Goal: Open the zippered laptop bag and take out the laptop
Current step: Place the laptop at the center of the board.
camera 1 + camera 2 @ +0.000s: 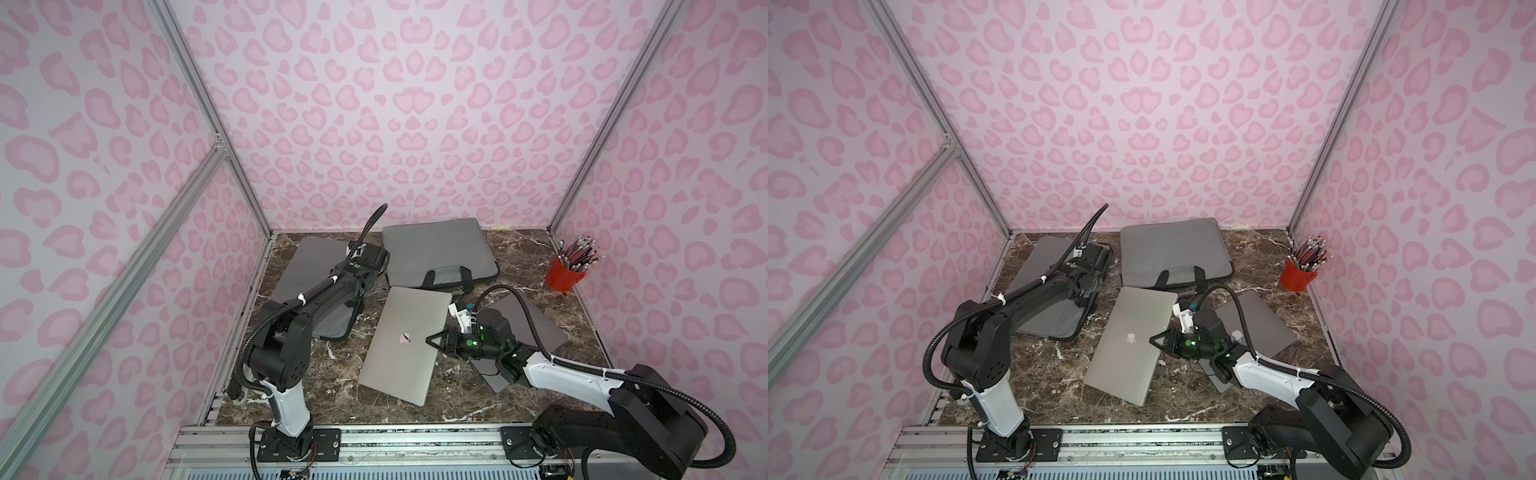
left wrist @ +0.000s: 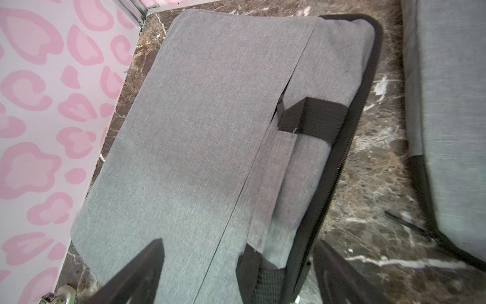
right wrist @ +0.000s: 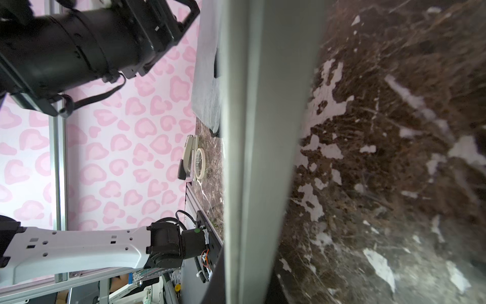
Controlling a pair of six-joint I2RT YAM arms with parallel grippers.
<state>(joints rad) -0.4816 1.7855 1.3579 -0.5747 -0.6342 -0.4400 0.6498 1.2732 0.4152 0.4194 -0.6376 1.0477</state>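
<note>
Laptop: the silver laptop point(image 1: 405, 345) is closed and held up off the counter point(image 1: 478, 399) at its right edge, fully outside either bag and between the two arms in both top views.
Long axis: it runs from the near edge of the counter toward the back wall, with the far end slanted a little to the robot's right.
Right hand: the right hand point(image 1: 433, 338) reaches in from the robot's right, roughly square to that axis. It is clamped on the middle of the laptop's long right edge.
Left hand: the left hand point(image 2: 238, 242) hangs over the left bag point(image 2: 184, 131), fingers spread wide, holding nothing.
Left bag: grey and flat at the left of the counter, just beside the laptop's far left corner. Its zipper point(image 2: 339, 168) looks undone along the side facing the laptop.
Nearer arm: the right, which is on the laptop; the left is beside it and not touching.
Other things: a second grey bag point(image 1: 436, 249) at the back, a dark laptop point(image 1: 536, 324) under the right arm, and a red cup of pencils point(image 1: 565, 276) far right.
Stage, by my judgement: the laptop is out, so what remains is lowering and releasing it and drawing the right hand away rightward.
Unclear: whether the opposite edge is also raised off the counter.
</note>
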